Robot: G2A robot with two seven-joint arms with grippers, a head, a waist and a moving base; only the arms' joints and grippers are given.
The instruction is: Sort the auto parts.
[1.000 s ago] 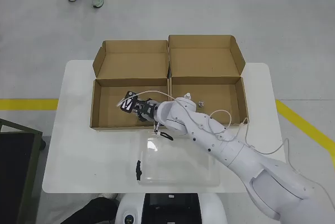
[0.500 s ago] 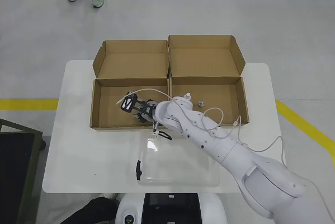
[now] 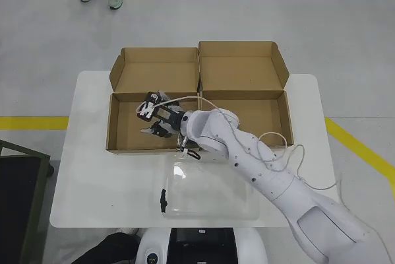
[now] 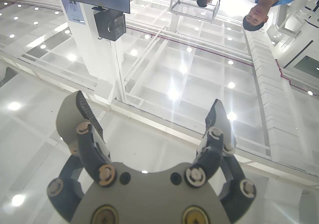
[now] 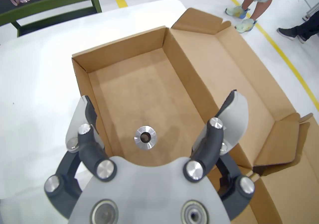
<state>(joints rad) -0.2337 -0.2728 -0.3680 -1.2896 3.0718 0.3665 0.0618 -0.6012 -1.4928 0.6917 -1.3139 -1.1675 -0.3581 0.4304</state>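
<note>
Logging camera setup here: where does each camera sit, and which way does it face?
Top view: above the arms, looking down at the table; the right arm stretches over a cardboard box.
Left wrist view: on that wrist, facing the ceiling; left gripper open.
Right wrist view: on that wrist, looking down into the box at a metal part; right gripper open.
Shared: top and right wrist views both show box and table.
</note>
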